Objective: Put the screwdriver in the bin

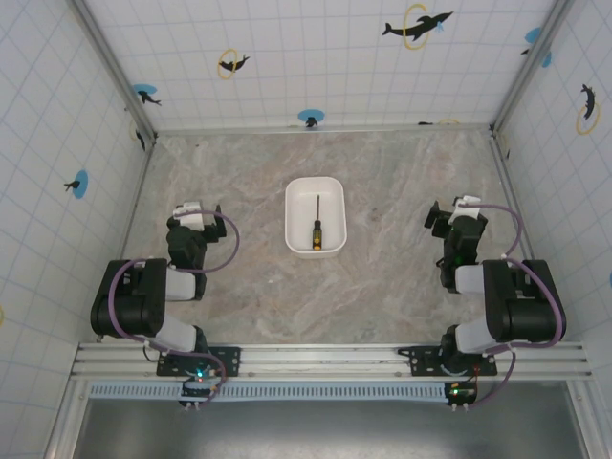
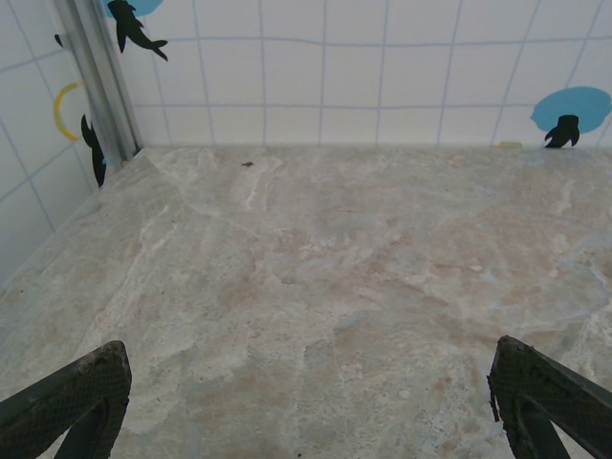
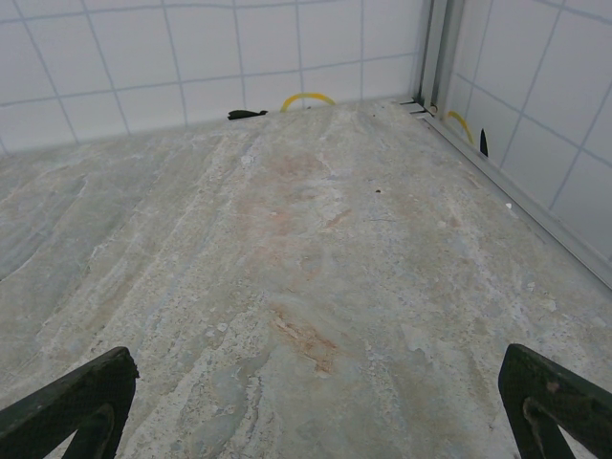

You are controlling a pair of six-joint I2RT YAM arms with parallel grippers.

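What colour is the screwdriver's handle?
Yellow-orange and black. The screwdriver shows best in the top external view.

- Top external: overhead, from 6 o'clock, looking down across the table [image 1: 239, 172].
- Both wrist views: low over the table, facing 12 o'clock toward the tiled wall [image 2: 382, 67].

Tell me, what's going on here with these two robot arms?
Nothing is being handled right now. The screwdriver lies inside the white bin in the middle of the table, its shaft pointing away from the arms. Both arms sit folded near their bases, one on each side of the bin. The left gripper and the right gripper are open and hold nothing.
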